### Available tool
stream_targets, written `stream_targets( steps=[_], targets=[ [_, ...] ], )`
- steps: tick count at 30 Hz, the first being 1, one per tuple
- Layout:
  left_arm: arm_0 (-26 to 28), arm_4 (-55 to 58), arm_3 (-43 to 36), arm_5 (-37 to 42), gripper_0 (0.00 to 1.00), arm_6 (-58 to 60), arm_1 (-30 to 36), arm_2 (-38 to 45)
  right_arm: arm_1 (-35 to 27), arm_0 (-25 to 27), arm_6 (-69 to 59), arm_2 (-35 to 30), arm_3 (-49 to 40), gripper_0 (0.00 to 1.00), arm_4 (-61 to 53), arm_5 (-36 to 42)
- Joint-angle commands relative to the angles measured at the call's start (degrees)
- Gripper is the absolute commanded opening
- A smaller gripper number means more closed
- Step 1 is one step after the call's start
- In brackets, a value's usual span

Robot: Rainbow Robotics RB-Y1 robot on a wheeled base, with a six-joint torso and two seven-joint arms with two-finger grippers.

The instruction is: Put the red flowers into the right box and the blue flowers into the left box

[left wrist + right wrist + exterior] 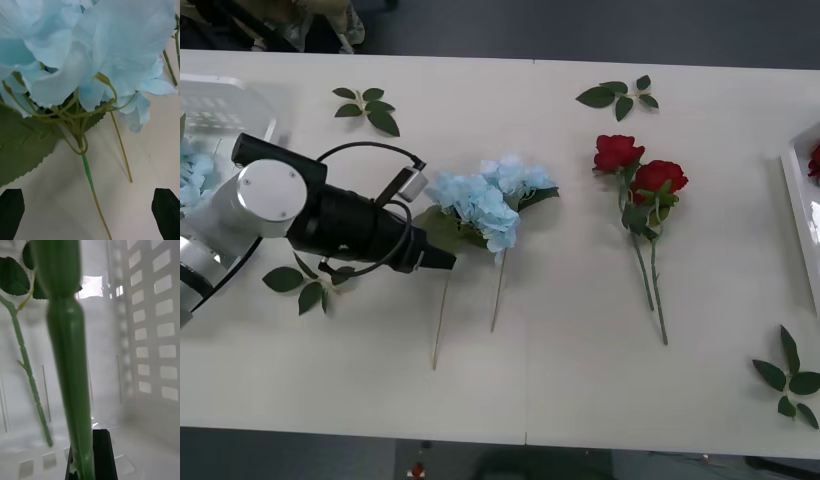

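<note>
Black fingers [11,210] of the left gripper [448,258] stand spread beside the blue flowers [480,200]; next, straddle one stem and close. Right gripper [90,461] pinches a green stem [69,352].

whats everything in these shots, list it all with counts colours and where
blue flowers: two loose, pale blue, mid-table; more lie in the left box
red flowers: two, deep red, on the table to the right of the blue pair; a bit of red also in the right box
left box: one, white, slotted walls, table's far left
right box: one, white, plain rim, table's right edge
leaf sprigs: four, green, scattered on the table
table: one, white
green stems: two, close up among white slotted walls
left end effector: black, open, at the loose blue flowers' stems
right end effector: black, shut on one green stem
</note>
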Motion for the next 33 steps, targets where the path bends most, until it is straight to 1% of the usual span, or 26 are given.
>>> stream_targets(
  steps=[1, 4, 5, 8, 9, 10, 12, 13, 14, 15, 17, 18, 24, 29, 31, 33],
  targets=[
    [-5.79, -2.45, 2.93, -0.80, 1.00, 2.01, -2.27, -2.44, -1.63, -3.38, 2.00, 1.83, 3.29, 0.00, 2.17, -2.60],
    [-7.72, -4.29, 6.01, -1.51, 0.92, 2.01, -4.55, -3.93, -1.63, -4.96, 1.82, 3.23, 5.93, 0.00, 2.52, -3.04],
    [-8.42, -4.82, 7.32, -1.77, 0.87, 2.01, -5.34, -4.46, -1.63, -5.49, 1.82, 3.32, 6.46, 0.00, 2.35, -3.04],
    [-9.92, -5.35, 9.96, -2.21, 0.48, 1.92, -6.40, -5.96, -1.54, -5.75, 1.91, 3.32, 6.63, 0.00, 2.43, -3.04],
    [-10.62, -5.26, 10.84, -2.47, 0.13, 1.92, -6.75, -6.66, -1.63, -5.75, 2.08, 3.32, 6.54, 0.00, 2.70, -3.04],
    [-11.06, -5.08, 11.37, -2.47, 0.00, 1.92, -6.75, -7.10, -1.63, -5.75, 2.17, 3.32, 6.63, 0.00, 2.61, -3.04],
    [-11.68, -4.64, 11.81, -2.47, 0.00, 1.92, -6.75, -7.80, -1.63, -5.84, 2.17, 3.32, 6.54, 0.23, 2.43, -3.21],
    [-11.76, -4.64, 11.81, -2.56, 0.00, 1.92, -6.75, -7.98, -1.63, -5.75, 2.44, 3.32, 6.63, 0.42, 2.26, -3.30],
    [-11.76, -4.47, 11.81, -2.47, 0.00, 1.92, -6.75, -8.06, -1.63, -5.75, 2.70, 3.32, 6.54, 0.65, 2.08, -3.39],
    [-11.76, -4.29, 11.89, -2.47, 0.00, 1.92, -6.75, -7.98, -1.54, -5.75, 2.96, 3.32, 6.54, 0.76, 1.82, -3.48],
    [-11.76, -3.59, 11.81, -2.47, 0.00, 1.92, -6.22, -7.98, -1.63, -5.75, 3.31, 3.32, 6.54, 0.87, 1.20, -3.48],
    [-11.76, -3.06, 11.81, -2.47, 0.00, 1.92, -5.69, -7.98, -1.63, -5.84, 3.67, 3.32, 6.54, 0.91, 1.11, -3.48],
    [-11.76, 0.63, 9.61, -2.74, 0.00, 1.48, -1.12, -8.06, -1.54, -5.75, 4.63, 3.23, 6.54, 0.94, 0.32, -3.39],
    [-11.68, 4.76, 5.39, -2.83, 0.00, 1.39, 6.17, -7.98, -1.63, -5.93, 4.81, 3.23, 5.75, 0.94, -4.33, -1.37],
    [-11.68, 8.45, 3.90, -2.74, 0.00, 1.39, 10.56, -7.98, -1.63, -5.93, 4.28, 3.23, 3.73, 0.95, -6.36, 0.48],
    [-11.68, 11.79, 3.28, -2.74, 0.00, 1.39, 13.47, -8.06, -1.54, -5.93, 3.40, 3.14, 1.97, 0.94, -7.59, 2.06]
  ],
)
